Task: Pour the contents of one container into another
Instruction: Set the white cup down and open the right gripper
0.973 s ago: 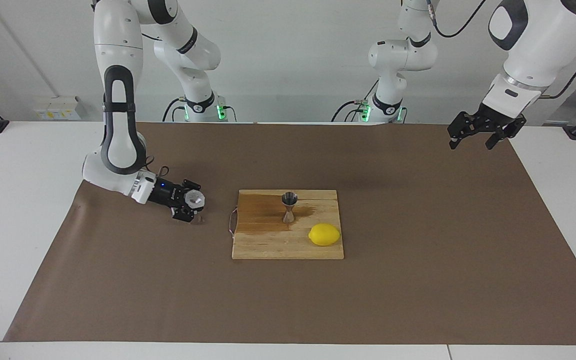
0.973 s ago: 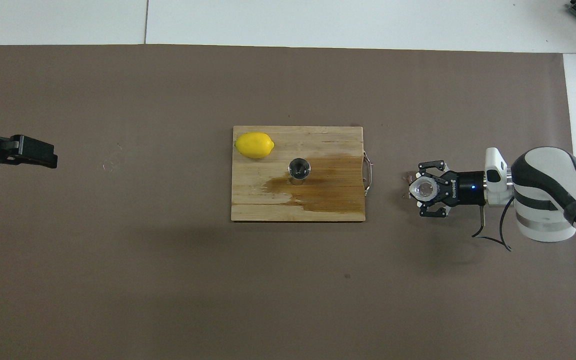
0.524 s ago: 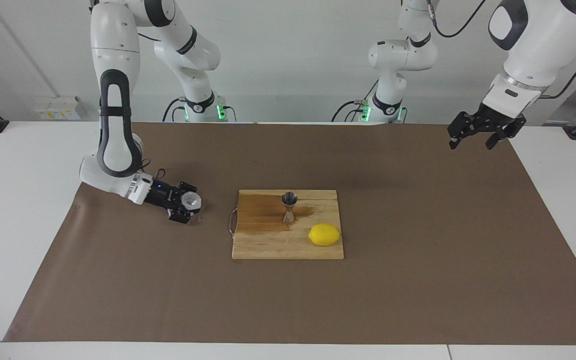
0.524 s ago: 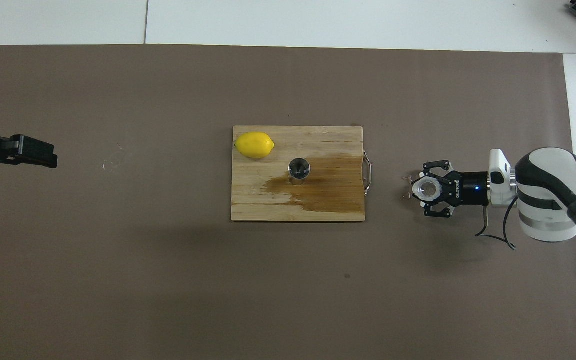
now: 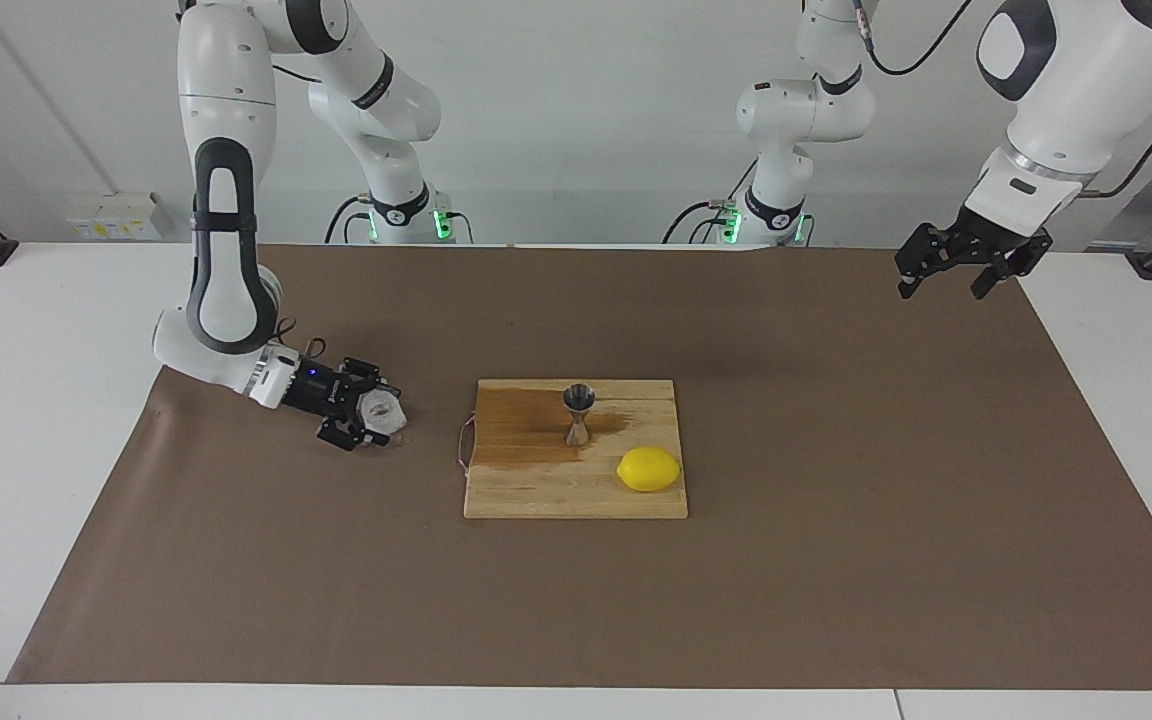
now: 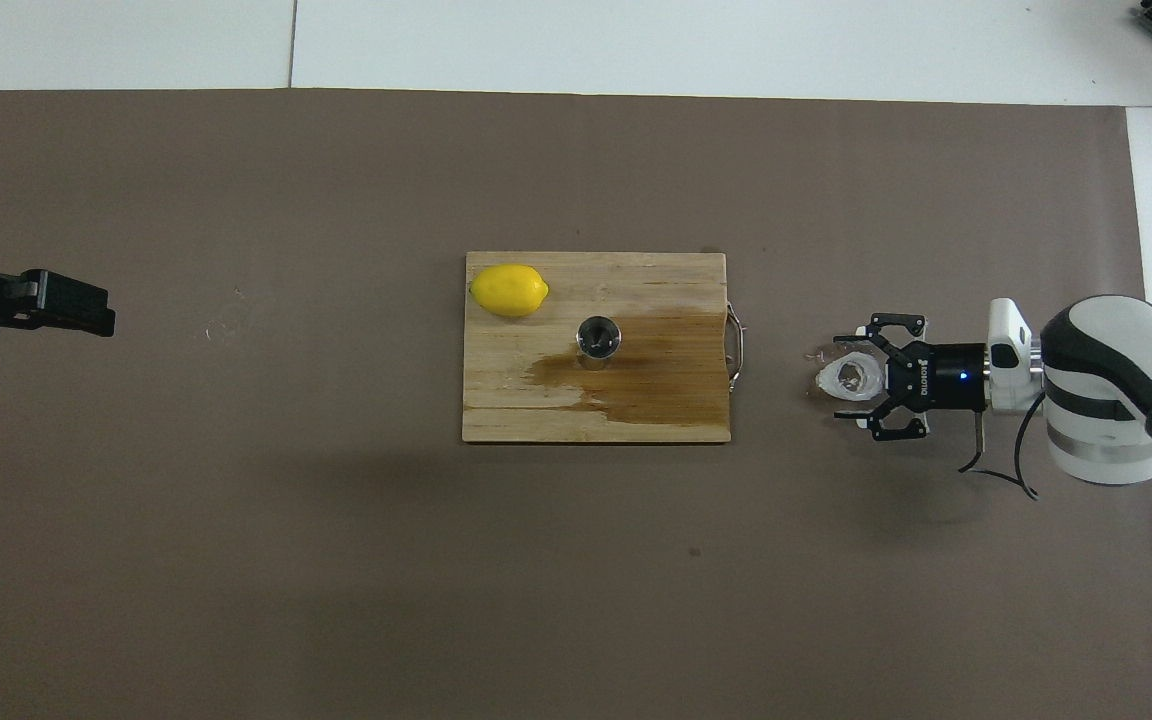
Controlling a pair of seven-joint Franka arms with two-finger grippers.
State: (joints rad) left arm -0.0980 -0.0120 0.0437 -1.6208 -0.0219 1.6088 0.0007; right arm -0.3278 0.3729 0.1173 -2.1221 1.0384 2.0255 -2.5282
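The cup (image 5: 382, 411) sits on the brown mat (image 5: 836, 560) at the left of the facing view, between the board (image 5: 546, 495) and the right arm's end of the worktop (image 5: 36, 400). The right gripper (image 5: 368, 417) is low around it. Its fingers are spread wide on either side of the cup, so it looks let go rather than held, though whether a finger touches the glass I cannot tell. In the overhead view the cup (image 6: 851, 376) appears tipped a little, its mouth turned toward the board.

The jigger (image 5: 578, 413) stands upright near the middle of the board, with a dark wet stain (image 5: 521, 425) spread over the wood around it toward the cup's side. A lemon (image 5: 649, 469) lies on the board just beside the jigger.

The left gripper (image 5: 946, 272) waits in the air at the upper right of the facing view, open and empty.

Judging from the stain and the cup set down away from the board, the pour seems done. What is left is probably only pulling the right arm clear. How much reached the jigger cannot be seen.
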